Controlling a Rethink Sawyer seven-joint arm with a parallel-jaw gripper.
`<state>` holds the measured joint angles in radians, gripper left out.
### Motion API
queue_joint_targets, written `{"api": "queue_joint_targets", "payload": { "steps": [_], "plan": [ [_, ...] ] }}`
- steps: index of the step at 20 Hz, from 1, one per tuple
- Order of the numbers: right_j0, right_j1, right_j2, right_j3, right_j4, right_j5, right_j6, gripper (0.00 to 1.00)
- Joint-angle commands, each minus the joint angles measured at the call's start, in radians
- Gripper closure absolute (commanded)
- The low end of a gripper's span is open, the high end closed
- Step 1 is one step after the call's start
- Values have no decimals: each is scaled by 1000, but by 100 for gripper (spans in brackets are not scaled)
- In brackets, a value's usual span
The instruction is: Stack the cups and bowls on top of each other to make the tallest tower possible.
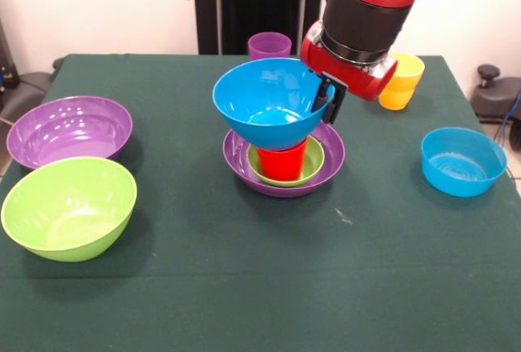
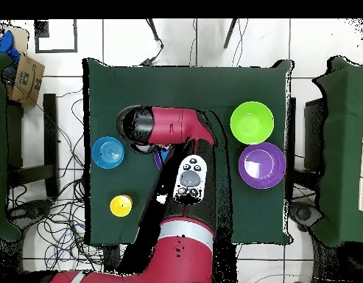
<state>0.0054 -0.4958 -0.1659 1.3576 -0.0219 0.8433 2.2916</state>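
Observation:
My gripper [image 1: 326,98] is shut on the right rim of the large blue bowl [image 1: 264,101]. It holds the bowl upright, slightly tilted, over the tower. The bowl's bottom is at the rim of the red cup [image 1: 282,160]; I cannot tell whether they touch. The red cup stands in the small green bowl [image 1: 313,165], which sits in a large purple bowl [image 1: 330,156] at the table's middle. In the overhead view the arm [image 2: 173,125] hides the gripper and the tower.
A second large purple bowl [image 1: 70,130] [image 2: 262,165] and the lime green bowl [image 1: 69,207] [image 2: 252,122] lie apart from the tower. The small blue bowl [image 1: 462,160] [image 2: 108,152], the stacked yellow cups [image 1: 402,81] [image 2: 121,205] and the purple cup [image 1: 269,45] stand separately.

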Motion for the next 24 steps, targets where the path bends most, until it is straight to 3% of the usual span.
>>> {"api": "queue_joint_targets", "payload": {
  "steps": [1, 24],
  "plan": [
    [-24, 66, 115, 44, -37, -45, -44, 100],
    [-29, 64, 121, 30, -35, -35, -51, 100]
  ]
}}
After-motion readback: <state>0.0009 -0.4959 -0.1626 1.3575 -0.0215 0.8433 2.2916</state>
